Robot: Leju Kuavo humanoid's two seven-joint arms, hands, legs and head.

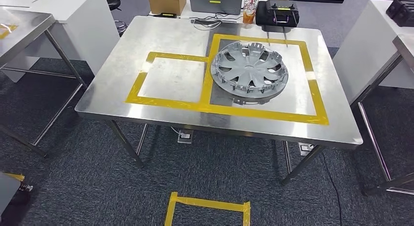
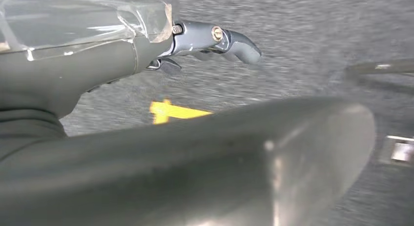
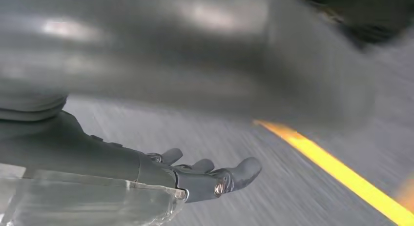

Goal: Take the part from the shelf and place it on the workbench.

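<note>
The part, a silver wheel cover (image 1: 249,68), lies flat on the steel workbench (image 1: 146,45), inside the larger of two yellow tape outlines (image 1: 312,84). The smaller outline (image 1: 141,82) to its left has nothing in it. My left hand (image 2: 210,40) hangs over grey carpet with its fingers loosely extended and nothing in them. My right hand (image 3: 205,174) also hangs above the carpet, fingers apart, holding nothing. Both wrist views are blurred.
A cardboard box (image 1: 167,1), a drink cup (image 1: 249,9) and a black device (image 1: 277,12) stand along the bench's far edge. Steel tables flank it at left (image 1: 19,26) and right (image 1: 405,45). A yellow tape square (image 1: 207,206) marks the floor before the bench.
</note>
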